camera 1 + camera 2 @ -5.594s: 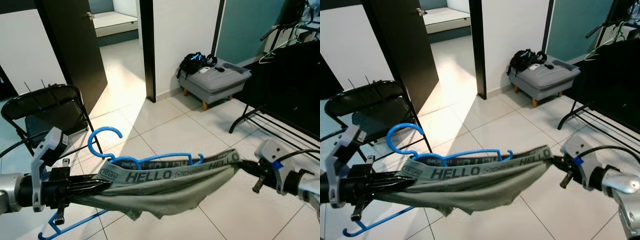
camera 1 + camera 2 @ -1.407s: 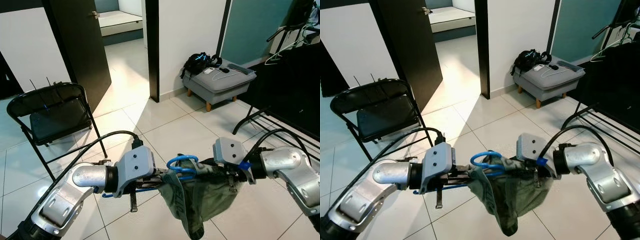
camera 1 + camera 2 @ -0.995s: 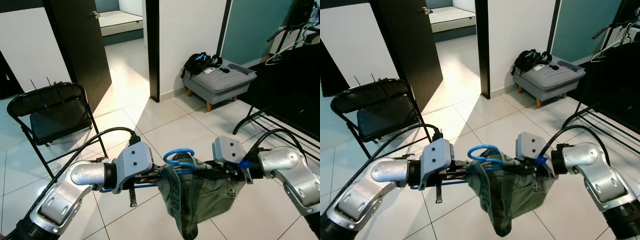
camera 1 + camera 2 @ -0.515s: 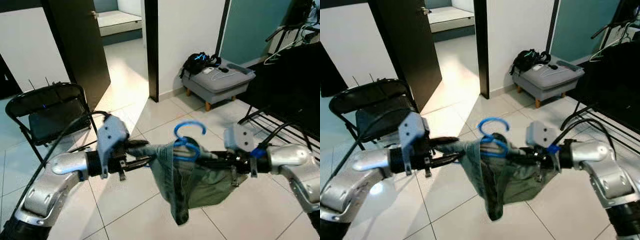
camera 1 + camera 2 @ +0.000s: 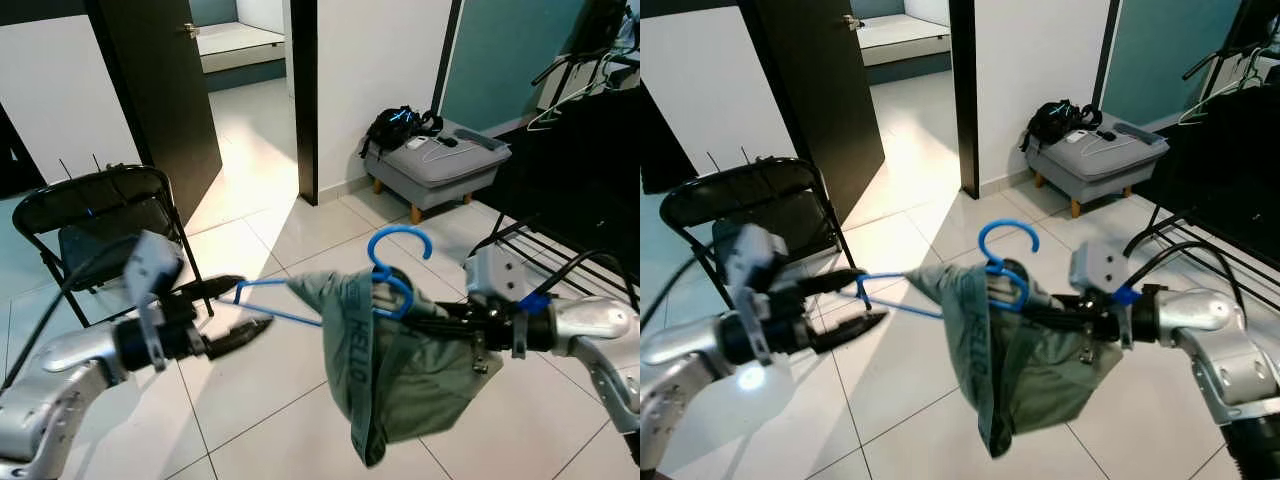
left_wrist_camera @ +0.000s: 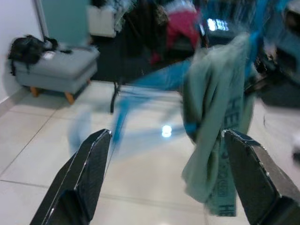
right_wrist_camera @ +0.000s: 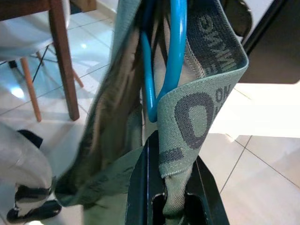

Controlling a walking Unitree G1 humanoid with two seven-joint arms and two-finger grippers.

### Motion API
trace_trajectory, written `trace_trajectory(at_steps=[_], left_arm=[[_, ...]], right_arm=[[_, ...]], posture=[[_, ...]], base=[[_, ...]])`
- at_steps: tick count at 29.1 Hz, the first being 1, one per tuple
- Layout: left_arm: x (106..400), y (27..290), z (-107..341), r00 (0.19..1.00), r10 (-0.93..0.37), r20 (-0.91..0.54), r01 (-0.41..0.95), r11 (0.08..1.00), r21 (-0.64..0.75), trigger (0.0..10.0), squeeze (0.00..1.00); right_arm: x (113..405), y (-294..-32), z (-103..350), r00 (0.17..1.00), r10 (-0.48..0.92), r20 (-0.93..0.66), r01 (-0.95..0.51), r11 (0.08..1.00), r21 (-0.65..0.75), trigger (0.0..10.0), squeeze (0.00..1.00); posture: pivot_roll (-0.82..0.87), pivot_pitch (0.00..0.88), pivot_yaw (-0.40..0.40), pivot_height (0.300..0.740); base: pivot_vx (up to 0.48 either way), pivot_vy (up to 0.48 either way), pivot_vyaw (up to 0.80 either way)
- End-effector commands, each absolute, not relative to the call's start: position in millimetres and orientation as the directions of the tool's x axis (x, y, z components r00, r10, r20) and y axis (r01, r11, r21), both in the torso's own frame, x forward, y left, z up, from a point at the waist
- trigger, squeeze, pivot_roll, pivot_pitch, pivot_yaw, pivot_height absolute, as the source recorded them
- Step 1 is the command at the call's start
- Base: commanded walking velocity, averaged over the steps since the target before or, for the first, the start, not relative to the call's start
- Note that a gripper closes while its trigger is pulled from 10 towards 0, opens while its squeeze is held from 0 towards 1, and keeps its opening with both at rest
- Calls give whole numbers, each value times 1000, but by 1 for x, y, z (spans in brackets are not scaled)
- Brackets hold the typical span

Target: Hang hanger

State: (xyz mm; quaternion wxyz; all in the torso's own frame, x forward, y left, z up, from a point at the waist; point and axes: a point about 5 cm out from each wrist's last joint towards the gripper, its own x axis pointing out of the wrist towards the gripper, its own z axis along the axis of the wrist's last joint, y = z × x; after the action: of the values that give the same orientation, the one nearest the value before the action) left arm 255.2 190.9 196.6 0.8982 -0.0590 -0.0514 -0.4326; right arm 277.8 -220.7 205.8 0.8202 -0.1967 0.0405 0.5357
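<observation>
Tiled floor [image 5: 300,420]; blurred hanger [image 6: 140,84]

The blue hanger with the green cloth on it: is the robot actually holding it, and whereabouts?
Yes. The right gripper pinches the green cloth's waistband at the blue hanger; the left gripper, open, holds nothing.

White tiled floor [image 5: 300,250], black folding chair [image 5: 95,225], dark open door [image 5: 160,90], grey footstool [image 5: 440,165].

Head cameras look down across the tiled floor [image 5: 300,420]; both wrist cameras, close in, share the blue hanger [image 5: 385,265].
</observation>
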Motion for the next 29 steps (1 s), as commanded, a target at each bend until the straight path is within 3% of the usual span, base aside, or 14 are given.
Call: trace_trajectory(at_steps=[1, 4, 5, 6, 7, 13, 16, 19, 26, 29], left_arm=[[255, 191, 189, 651, -734, 193, 759, 624, -183, 10000, 1000], [255, 187, 182, 691, -673, 264, 722, 622, -303, 10000, 973], [256, 185, 179, 714, -636, 292, 698, 624, -351, 10000, 125], [256, 185, 179, 714, -636, 292, 698, 624, -351, 10000, 125], [258, 182, 178, 732, -607, 311, 680, 623, -385, 10000, 0], [258, 168, 179, 745, -563, 358, 665, 581, -469, 10000, 0], [250, 125, 180, 705, -606, 369, 704, 529, -475, 10000, 0], [247, 111, 185, 682, -629, 373, 727, 526, -441, 10000, 0], [246, 103, 189, 672, -644, 365, 738, 544, -399, 10000, 0], [251, 105, 190, 705, -625, 335, 709, 624, -329, 10000, 0]], right_arm=[[280, -225, 217, 442, 874, -200, -881, 383, -277, 0, 0], [280, -231, 222, 467, 871, -156, -867, 416, -272, 0, 0], [281, -234, 224, 479, 866, -141, -860, 431, -271, 0, 0], [281, -234, 224, 479, 866, -141, -860, 431, -271, 0, 0], [281, -235, 225, 487, 863, -134, -856, 441, -272, 0, 0], [283, -236, 224, 505, 852, -138, -845, 456, -279, 0, 0], [291, -220, 209, 530, 836, -141, -833, 482, -273, 0, 0], [295, -210, 200, 547, 825, -140, -824, 502, -263, 0, 0], [301, -199, 195, 577, 808, -119, -804, 537, -257, 0, 0], [303, -186, 192, 566, 818, -103, -812, 532, -240, 0, 0]], posture=[[50, 0, 22, 735], [50, 0, 22, 735], [43, 0, 21, 735], [43, 0, 21, 735], [43, 0, 21, 735], [41, 0, 20, 735], [45, 0, 19, 735], [49, 0, 17, 735], [52, 0, 16, 735], [58, 0, 14, 735]], base=[[0, 0, 0], [0, 0, 0], [0, 0, 0], [0, 0, 0], [0, 0, 0], [0, 0, 0], [0, 0, 0], [0, 0, 0], [0, 0, 0], [0, 0, 0]])
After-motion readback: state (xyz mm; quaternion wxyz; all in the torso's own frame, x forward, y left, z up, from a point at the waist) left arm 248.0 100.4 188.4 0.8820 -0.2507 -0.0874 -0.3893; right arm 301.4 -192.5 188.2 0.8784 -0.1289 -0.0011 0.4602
